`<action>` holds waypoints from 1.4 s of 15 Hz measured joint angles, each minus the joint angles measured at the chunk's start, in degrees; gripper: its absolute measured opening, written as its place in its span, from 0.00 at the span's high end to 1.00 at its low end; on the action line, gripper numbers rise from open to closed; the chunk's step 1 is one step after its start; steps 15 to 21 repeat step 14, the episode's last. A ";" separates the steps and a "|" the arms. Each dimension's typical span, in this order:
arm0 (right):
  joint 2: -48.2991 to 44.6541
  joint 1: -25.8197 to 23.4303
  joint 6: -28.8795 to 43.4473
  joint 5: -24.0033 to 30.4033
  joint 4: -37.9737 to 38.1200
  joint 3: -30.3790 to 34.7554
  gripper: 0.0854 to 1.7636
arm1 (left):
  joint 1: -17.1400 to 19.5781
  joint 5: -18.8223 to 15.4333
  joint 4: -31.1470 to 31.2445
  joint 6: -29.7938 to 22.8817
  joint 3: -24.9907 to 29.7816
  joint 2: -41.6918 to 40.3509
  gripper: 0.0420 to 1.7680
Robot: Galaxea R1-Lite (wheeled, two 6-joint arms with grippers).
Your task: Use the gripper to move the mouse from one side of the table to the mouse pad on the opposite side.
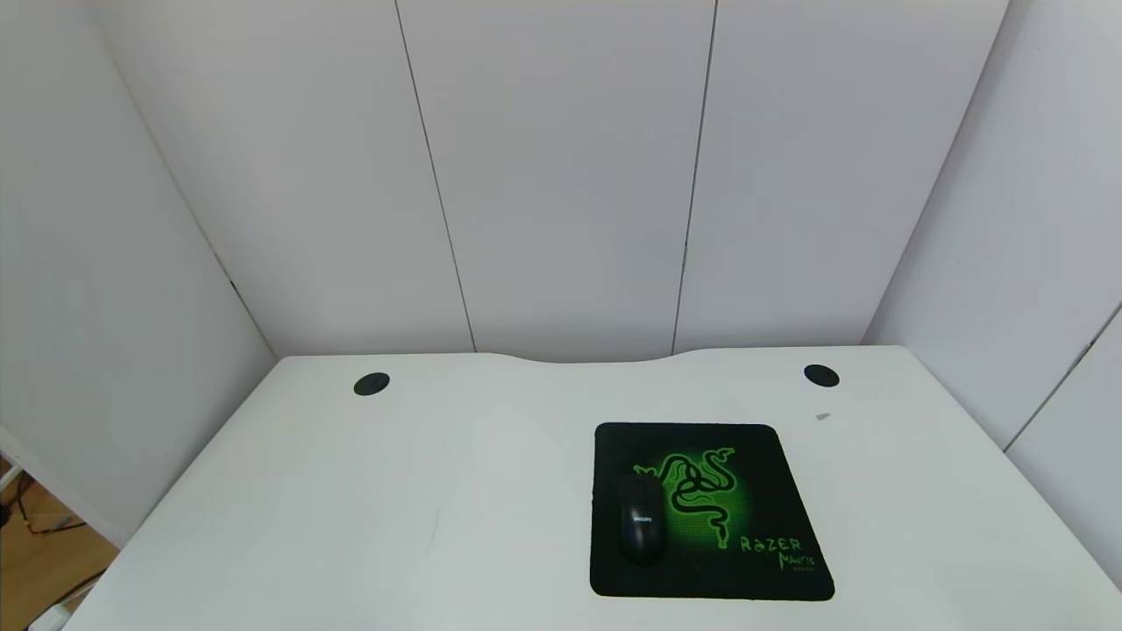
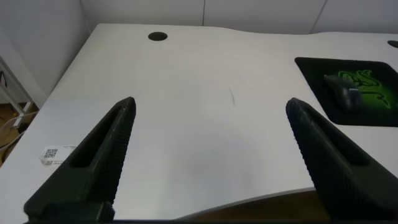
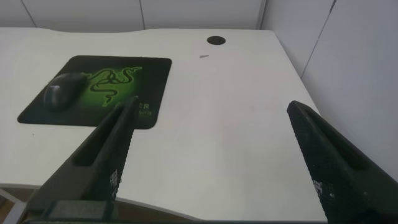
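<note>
The mouse lies on the mouse pad, on the pad's left part as the head view shows it, just beside the green snake emblem and a little in from the pad's left edge. It rests flat, its long axis running roughly front to back, a tiny pale logo on its back. No gripper touches it. The mouse pad lies flat on the right half of the tabletop, its green "RAZER" lettering near its front right corner.

On the white tabletop, two round black cable holes sit near the far edge, one on the left and one on the right, with a curved notch in the far edge between them. A small grey speck lies just in front of the right hole.

The left gripper hangs above the near left part of the tabletop, well apart from the pad; its fingers are spread wide with nothing between them. The right gripper hangs above the near right part of the tabletop, close to the pad's front right corner, its fingers also spread wide and holding nothing. A small white label with a code lies on the tabletop near the left edge.
</note>
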 joint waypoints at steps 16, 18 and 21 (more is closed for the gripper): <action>0.00 -0.05 0.02 0.02 0.02 0.00 0.03 | 0.00 0.13 0.15 0.44 0.04 0.00 0.03; 0.00 -0.05 0.02 0.02 0.02 0.00 0.03 | 0.00 0.13 0.15 0.44 0.04 0.00 0.03; 0.00 -0.05 0.02 0.02 0.02 0.00 0.03 | 0.00 0.13 0.15 0.44 0.04 0.00 0.03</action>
